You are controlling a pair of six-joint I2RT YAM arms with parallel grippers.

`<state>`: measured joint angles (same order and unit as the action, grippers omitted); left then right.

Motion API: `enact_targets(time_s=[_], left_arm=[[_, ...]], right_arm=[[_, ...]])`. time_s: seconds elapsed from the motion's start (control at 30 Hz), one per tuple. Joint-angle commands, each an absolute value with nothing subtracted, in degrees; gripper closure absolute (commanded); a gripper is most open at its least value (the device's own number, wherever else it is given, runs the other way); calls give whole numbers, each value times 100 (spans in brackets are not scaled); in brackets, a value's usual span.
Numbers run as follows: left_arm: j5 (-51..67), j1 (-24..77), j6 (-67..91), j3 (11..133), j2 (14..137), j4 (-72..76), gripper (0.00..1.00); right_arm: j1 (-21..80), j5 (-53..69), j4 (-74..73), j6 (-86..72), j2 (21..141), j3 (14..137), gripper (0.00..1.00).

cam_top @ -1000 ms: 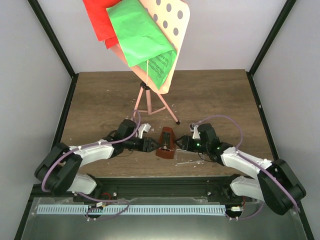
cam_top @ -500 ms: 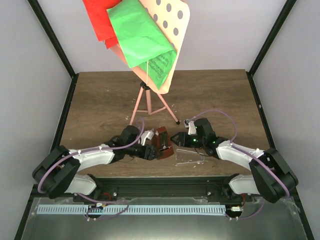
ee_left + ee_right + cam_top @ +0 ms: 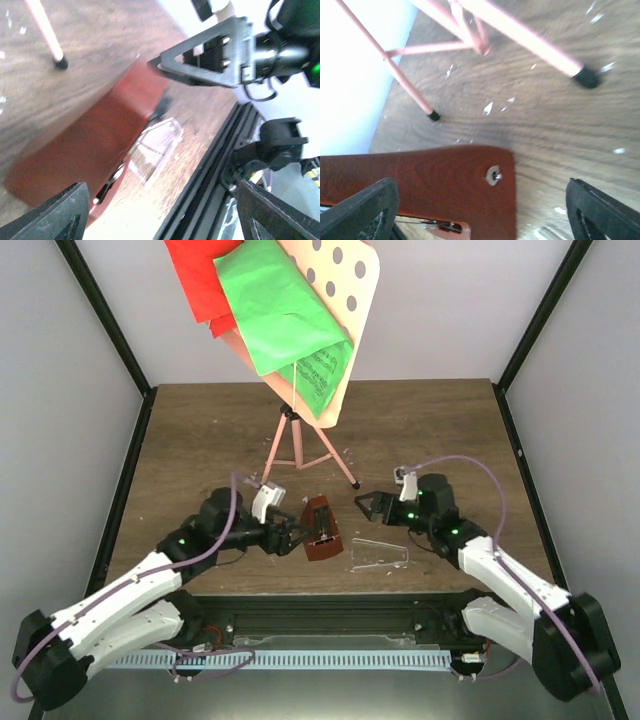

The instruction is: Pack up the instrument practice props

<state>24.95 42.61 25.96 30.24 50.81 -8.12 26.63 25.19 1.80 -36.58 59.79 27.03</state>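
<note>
Metronome [image 3: 320, 528] sits free on the tabletop [image 3: 440, 430] near the front edge, cover [image 3: 380, 553] flat just to its right. The left gripper [image 3: 293, 537] is close on its left and the right gripper [image 3: 366, 510] stands apart, both with fingers spread wide and empty, probably a release so the cover can be fetched next. The stand [image 3: 296, 440] is upright behind, carrying the green sheet [image 3: 280, 315] and red sheet [image 3: 198, 280], not yet packed. Versus one second ago: both fingers then pressed in on the metronome from either side; now they are open, the right gripper has drawn back rightward, and the metronome sits slightly further left
</note>
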Motion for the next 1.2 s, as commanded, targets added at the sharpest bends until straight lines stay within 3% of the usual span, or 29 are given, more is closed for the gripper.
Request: enact_targets(time_s=[0.0,0.13,0.27,0.43,0.8,1.07,1.17], left_arm=[[2504,4336,2269,3478,4695,-1378,20],[3092,4962,2396,3929,5051,-1112,23],[2149,6155,1930,4805,5915,-1550,25],[1302,6813,1280,5865,7522,-2446,31],[696,6881,438,7232,9973,-3274,44],[625,6878,4,7226,10563,-3208,48],[452,6881,-94,7181,10721,-3203,55]], right_arm=[[2076,2111,-807,-3447,5120,2577,4],[1474,2090,-1312,-3151,4551,2496,0],[857,2283,-1687,-2971,4454,2466,0],[493,2539,-1699,-3070,4420,2351,0],[431,2146,-2094,-3243,3731,2345,0],[435,2512,-1993,-3390,3803,2277,0],[431,2632,-1873,-3479,3845,2174,0]])
